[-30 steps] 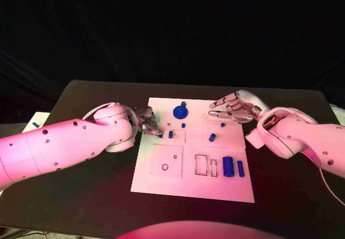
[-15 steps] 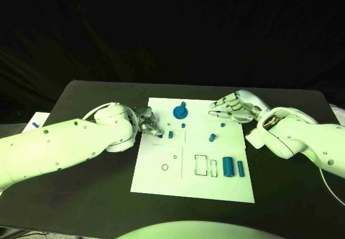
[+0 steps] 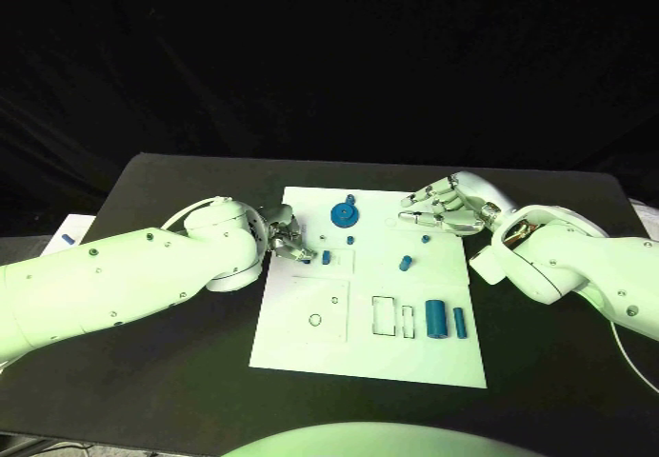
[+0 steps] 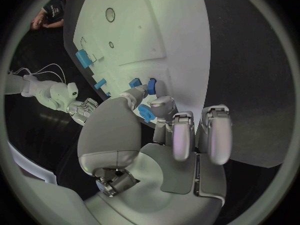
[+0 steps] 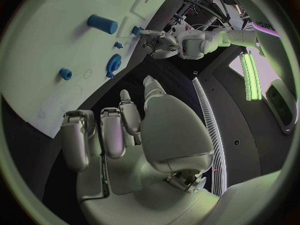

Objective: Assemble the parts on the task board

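Head view: the left hand [image 3: 288, 238] has crept slightly toward a small blue part [image 3: 327, 256] on the task board [image 3: 316, 347] — insertion looks underway; the right hand [image 3: 447, 208] stays spread, empty, unmoved at the board's far corner.

Left wrist view: fingertips [image 4: 157, 89] pinch a blue part [image 4: 150, 85] against the board.

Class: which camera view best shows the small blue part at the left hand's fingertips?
The left wrist view: the blue part sits plainly at the left hand fingertips on the task board. In the head view the part is tiny; the right wrist view shows it far off, indistinct.
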